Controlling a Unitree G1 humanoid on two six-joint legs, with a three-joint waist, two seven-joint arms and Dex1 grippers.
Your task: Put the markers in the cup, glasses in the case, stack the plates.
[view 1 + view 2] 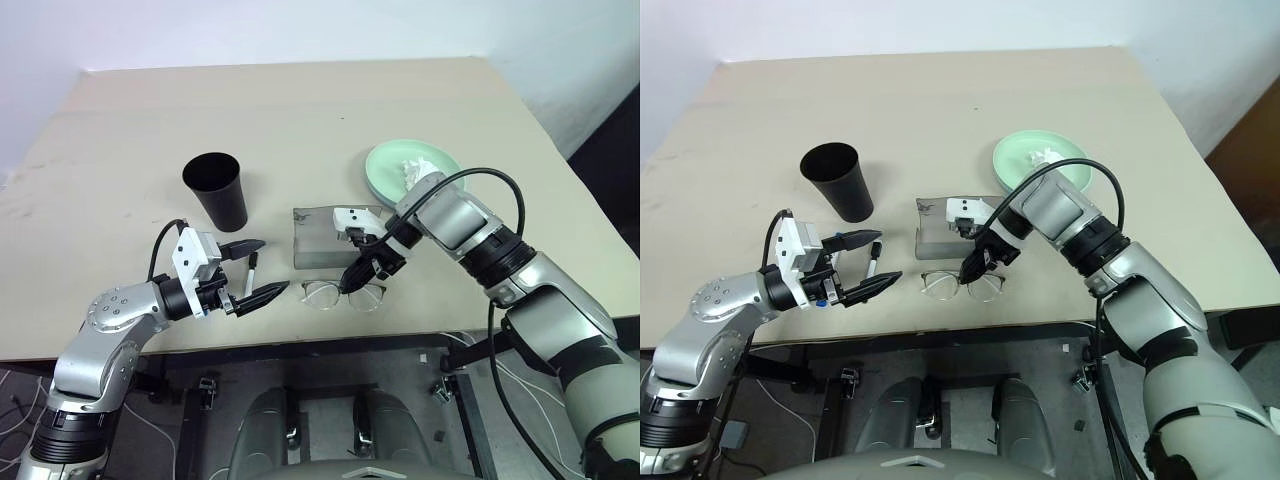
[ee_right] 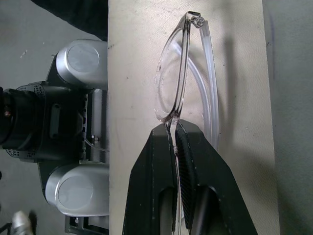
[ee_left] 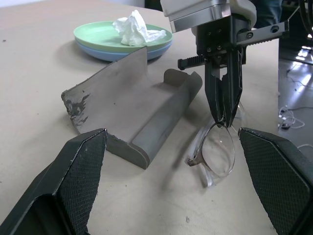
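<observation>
Glasses [image 1: 343, 295] lie at the table's near edge just before the open case [image 1: 322, 240], pinched at the bridge by the right gripper [image 1: 352, 281] for lifting in, while the left gripper [image 1: 254, 271] waits wide open beside a marker [image 1: 252, 273]

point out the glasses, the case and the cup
glasses [image 1: 322, 294], left eye view, on the left lens.
case [image 1: 318, 245], left eye view, on its grey top face.
cup [image 1: 222, 200], left eye view, on its black side wall.
</observation>
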